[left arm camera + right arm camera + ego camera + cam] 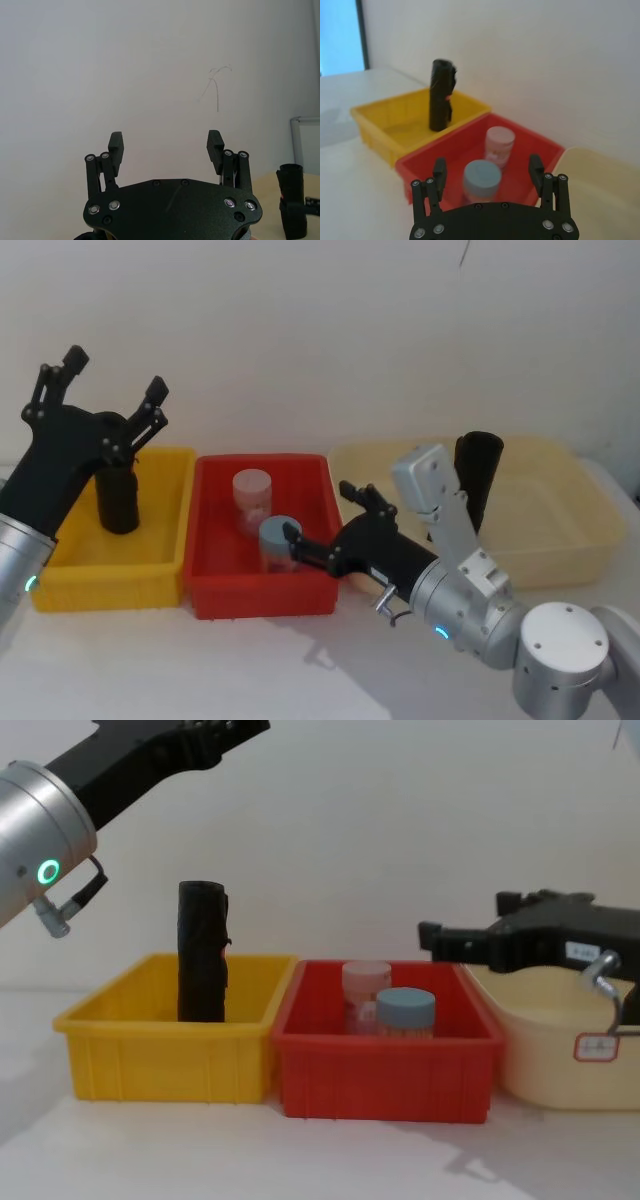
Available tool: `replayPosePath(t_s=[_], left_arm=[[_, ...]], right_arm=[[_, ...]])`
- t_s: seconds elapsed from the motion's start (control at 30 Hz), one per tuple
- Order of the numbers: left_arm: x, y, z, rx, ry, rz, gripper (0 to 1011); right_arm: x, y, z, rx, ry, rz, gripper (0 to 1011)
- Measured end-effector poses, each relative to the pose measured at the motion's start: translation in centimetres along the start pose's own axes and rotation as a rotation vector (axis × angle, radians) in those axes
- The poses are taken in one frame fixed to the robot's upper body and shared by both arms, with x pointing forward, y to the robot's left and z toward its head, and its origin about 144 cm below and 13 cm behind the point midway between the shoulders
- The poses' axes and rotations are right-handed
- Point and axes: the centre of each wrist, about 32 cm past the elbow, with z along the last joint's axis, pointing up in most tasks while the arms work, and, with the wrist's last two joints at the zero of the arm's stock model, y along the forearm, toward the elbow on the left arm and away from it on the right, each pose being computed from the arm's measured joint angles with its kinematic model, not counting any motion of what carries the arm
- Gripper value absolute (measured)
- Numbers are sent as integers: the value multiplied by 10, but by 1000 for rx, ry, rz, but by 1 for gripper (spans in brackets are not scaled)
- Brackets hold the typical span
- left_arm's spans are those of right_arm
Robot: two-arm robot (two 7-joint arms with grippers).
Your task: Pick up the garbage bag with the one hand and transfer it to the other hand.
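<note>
The garbage bag [118, 505] [202, 952] [440, 95] is a thick black crinkled roll standing upright in the yellow bin [110, 585], rising well above its rim. My left gripper [115, 375] [165, 140] hangs open in the air above that bin, over the roll's top and apart from it, holding nothing. My right gripper [320, 512] [488, 167] [432, 935] is open and empty over the right side of the red bin [260, 595], pointing left toward the yellow bin.
The red bin holds a pink jar [252, 495] and a blue-lidded jar [280, 540], just in front of my right gripper's fingers. A cream tub [560, 540] on the right holds a slimmer, leaning black roll [478, 470]. A white wall stands close behind.
</note>
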Motion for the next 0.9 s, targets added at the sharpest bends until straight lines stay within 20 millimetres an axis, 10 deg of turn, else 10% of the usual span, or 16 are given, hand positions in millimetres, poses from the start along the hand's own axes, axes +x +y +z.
replayPosePath(t_s=[0.9], left_arm=[[1,7,5,0,-15,21,1001]], right_arm=[[-5,39,-3,-163,6,105,1000]])
